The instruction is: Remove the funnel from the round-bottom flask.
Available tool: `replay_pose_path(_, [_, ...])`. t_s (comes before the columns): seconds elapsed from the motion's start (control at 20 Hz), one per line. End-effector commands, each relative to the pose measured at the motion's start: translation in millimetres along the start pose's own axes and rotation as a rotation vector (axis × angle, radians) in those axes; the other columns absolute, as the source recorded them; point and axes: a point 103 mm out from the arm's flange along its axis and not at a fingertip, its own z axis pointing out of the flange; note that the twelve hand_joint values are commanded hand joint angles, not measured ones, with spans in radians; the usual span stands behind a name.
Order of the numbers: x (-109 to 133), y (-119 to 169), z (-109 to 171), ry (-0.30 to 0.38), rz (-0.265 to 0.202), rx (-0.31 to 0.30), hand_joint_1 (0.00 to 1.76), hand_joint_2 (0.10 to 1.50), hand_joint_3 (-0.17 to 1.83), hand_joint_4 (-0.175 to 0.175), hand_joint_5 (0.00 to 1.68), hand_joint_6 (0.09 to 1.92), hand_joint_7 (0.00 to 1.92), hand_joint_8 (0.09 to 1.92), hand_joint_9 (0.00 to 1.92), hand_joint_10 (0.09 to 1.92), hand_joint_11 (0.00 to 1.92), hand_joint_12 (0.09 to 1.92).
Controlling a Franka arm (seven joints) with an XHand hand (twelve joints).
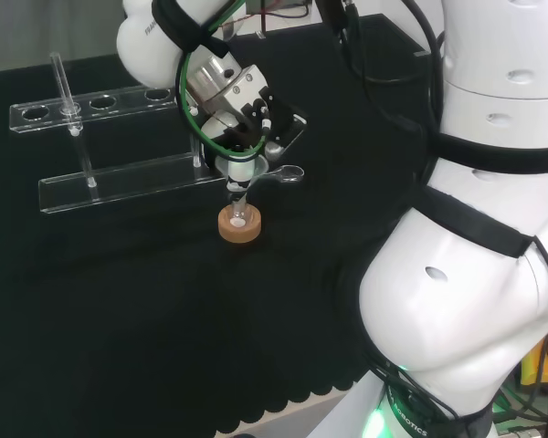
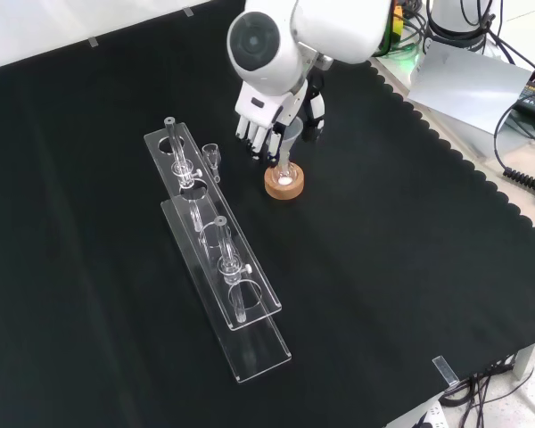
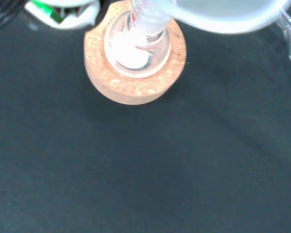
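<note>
A small round-bottom flask (image 1: 238, 215) stands upright in a cork ring (image 1: 240, 228) near the middle of the black cloth. A clear funnel (image 1: 240, 169) sits in its neck, stem down. The hand (image 1: 245, 117) is right above it, with fingers and thumb curled around the funnel's cone. In the front view the funnel (image 2: 291, 137) shows between the fingers (image 2: 257, 134) and the thumb, above the cork ring (image 2: 284, 184). The wrist view looks down on the flask (image 3: 136, 48) in the cork ring (image 3: 136, 90), with the funnel's rim (image 3: 223, 17) blurred close by.
One long clear two-tier rack holding glass tubes (image 2: 233, 276) lies left of the flask in the front view. A small glass piece (image 2: 212, 157) lies beside the rack's far end. The arm's white links (image 1: 475, 274) take up the head view's right. The cloth's scalloped edge (image 2: 481, 192) runs on the right.
</note>
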Motion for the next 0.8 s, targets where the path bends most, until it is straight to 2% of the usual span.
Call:
replay_pose_path(0.05, [1, -10, -12, -0.135, 0.048, -0.086, 0.89, 0.70, 0.59, 0.073, 0.94, 0.49, 0.59, 0.60, 0.90, 0.47, 0.60, 1.28])
replay_pose_path(0.3, [-4, -19, -23, -0.132, 0.055, -0.143, 0.90, 0.71, 0.61, 0.058, 0.97, 0.56, 0.65, 0.61, 0.98, 0.46, 0.67, 1.26])
replay_pose_path(0.6, [0, -18, -21, -0.104, 0.049, -0.132, 0.91, 0.71, 0.62, 0.048, 0.97, 0.58, 0.65, 0.61, 0.99, 0.44, 0.69, 1.24])
replay_pose_path(0.8, [1, -18, -23, -0.083, 0.037, -0.153, 0.91, 0.70, 0.63, 0.034, 0.91, 0.62, 0.62, 0.62, 0.99, 0.43, 0.69, 1.24])
